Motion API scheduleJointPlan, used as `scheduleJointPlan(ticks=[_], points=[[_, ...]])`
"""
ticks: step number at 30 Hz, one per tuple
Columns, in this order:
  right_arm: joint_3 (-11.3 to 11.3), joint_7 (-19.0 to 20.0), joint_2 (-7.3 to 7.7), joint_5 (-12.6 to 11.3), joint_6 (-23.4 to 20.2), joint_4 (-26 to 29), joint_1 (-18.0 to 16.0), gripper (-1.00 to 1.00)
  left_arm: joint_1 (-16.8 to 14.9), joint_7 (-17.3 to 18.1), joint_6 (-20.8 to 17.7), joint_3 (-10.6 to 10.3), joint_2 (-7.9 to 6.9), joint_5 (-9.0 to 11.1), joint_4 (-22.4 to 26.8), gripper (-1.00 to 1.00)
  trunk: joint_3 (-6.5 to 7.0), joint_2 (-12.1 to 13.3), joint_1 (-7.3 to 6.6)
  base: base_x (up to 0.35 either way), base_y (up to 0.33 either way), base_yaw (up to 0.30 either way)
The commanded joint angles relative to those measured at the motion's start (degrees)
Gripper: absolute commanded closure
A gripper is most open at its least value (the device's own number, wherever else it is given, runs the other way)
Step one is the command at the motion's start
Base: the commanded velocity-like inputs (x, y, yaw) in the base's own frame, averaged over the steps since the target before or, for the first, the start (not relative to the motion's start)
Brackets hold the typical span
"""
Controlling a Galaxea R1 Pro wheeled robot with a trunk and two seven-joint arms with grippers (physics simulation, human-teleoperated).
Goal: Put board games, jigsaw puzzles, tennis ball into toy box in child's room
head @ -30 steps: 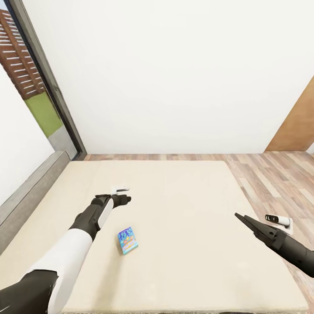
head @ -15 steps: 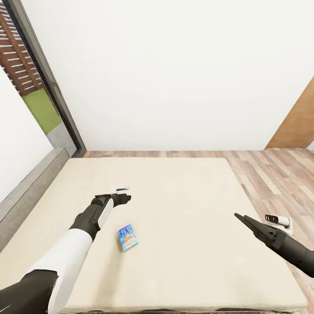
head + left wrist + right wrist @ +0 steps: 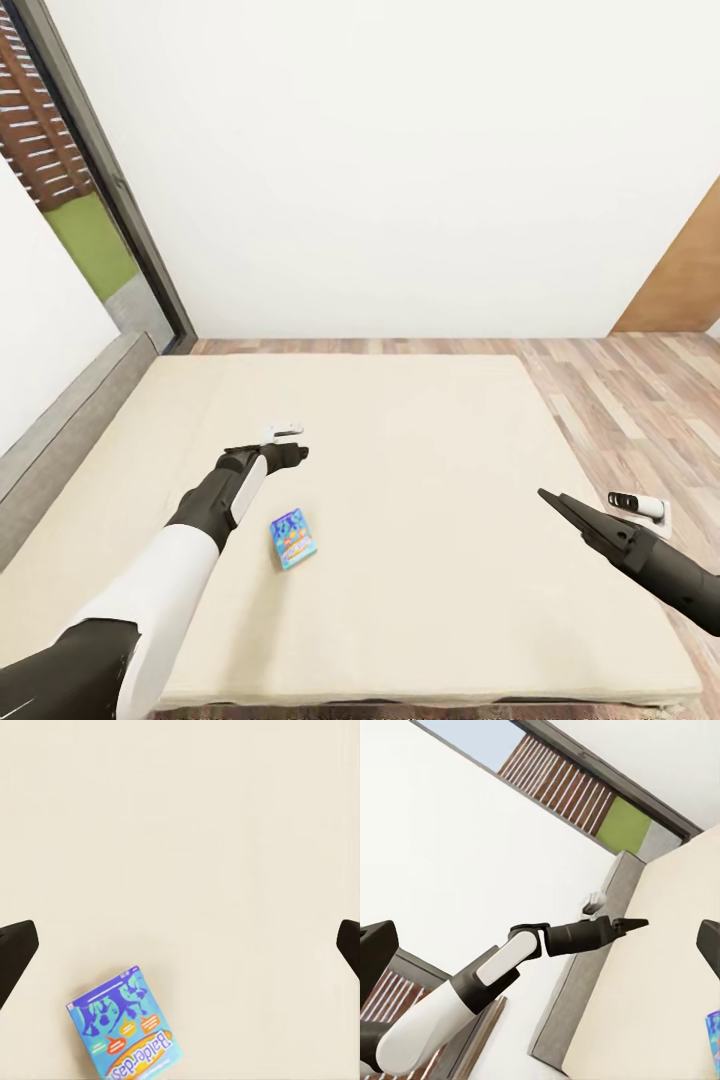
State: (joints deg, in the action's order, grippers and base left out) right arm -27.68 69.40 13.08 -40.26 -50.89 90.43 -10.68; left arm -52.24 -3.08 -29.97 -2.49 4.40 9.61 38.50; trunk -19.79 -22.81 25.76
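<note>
Beige mattress of the bed (image 3: 420,450) lay under both arms. My left tool (image 3: 290,452) hung above it with its fingers (image 3: 16,949) spread wide, holding nothing; just behind it, toward my body, one board game (image 3: 291,538) lay flat. My right tool (image 3: 552,500) pointed forward over the bed's right edge; whether it was spread I could not tell. That box was not yet picked up, so I judged packing was unfinished. Nothing blocked the reach; wooden floor (image 3: 640,400) and window (image 3: 60,190) bordered the bed.
</note>
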Motion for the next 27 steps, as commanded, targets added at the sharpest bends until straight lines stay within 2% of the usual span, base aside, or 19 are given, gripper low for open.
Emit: scheduleJointPlan(ticks=[1, 27], points=[[0.0, 0.0, 0.03, -0.2, -0.3, 0.0, 0.0, -1.00, 0.0, -0.3, -0.3, -0.1, 0.00, 0.6, 0.1, -1.00, -0.19, -0.1, 0.03, 0.000, 0.000, 0.000], [0.0, -0.1, 0.01, -0.2, -0.3, 0.0, 0.0, -1.00, -0.1, 2.8, -0.6, 0.0, -0.07, 0.6, 0.1, -1.00, -2.60, -0.1, 0.03, 0.000, 0.000, 0.000]])
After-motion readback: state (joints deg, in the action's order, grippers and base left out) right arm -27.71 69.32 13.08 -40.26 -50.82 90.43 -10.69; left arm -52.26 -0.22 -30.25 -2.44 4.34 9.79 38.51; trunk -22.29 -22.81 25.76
